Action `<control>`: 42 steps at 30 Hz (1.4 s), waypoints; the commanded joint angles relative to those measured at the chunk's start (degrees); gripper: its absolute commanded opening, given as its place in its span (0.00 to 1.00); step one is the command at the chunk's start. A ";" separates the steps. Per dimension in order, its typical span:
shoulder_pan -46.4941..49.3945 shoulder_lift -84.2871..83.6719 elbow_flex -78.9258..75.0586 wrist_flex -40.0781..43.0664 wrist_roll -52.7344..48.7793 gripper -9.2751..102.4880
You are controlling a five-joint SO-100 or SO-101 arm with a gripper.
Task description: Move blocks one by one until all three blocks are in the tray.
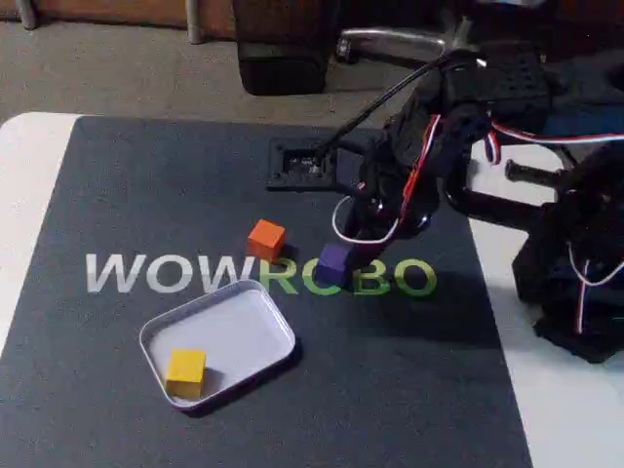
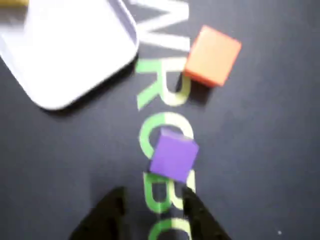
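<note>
The purple block sits on the dark mat over the green logo letters. My gripper hovers just behind it, open, and the block lies just beyond the two black fingertips, not between them. The orange block rests on the mat a short way past the purple one, apart from it. The silvery tray lies at the front left in the fixed view. The yellow block sits inside the tray's near corner.
The mat carries a "WOWROBO" print and lies on a white table. A black square fitting on the arm holds the wrist camera above the mat. The arm's base and cables stand at the right.
</note>
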 commanded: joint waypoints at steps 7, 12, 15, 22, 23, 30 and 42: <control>2.46 4.04 2.99 -0.44 2.55 0.21; 2.81 3.16 3.87 -0.79 2.20 0.22; 3.08 1.41 3.87 -2.81 2.46 0.23; 5.19 -1.67 3.78 -5.71 3.78 0.24; 5.45 -2.11 3.78 -6.24 4.13 0.24; 6.68 -4.83 2.55 -7.91 5.10 0.24; 5.45 -5.80 3.16 -7.47 3.69 0.24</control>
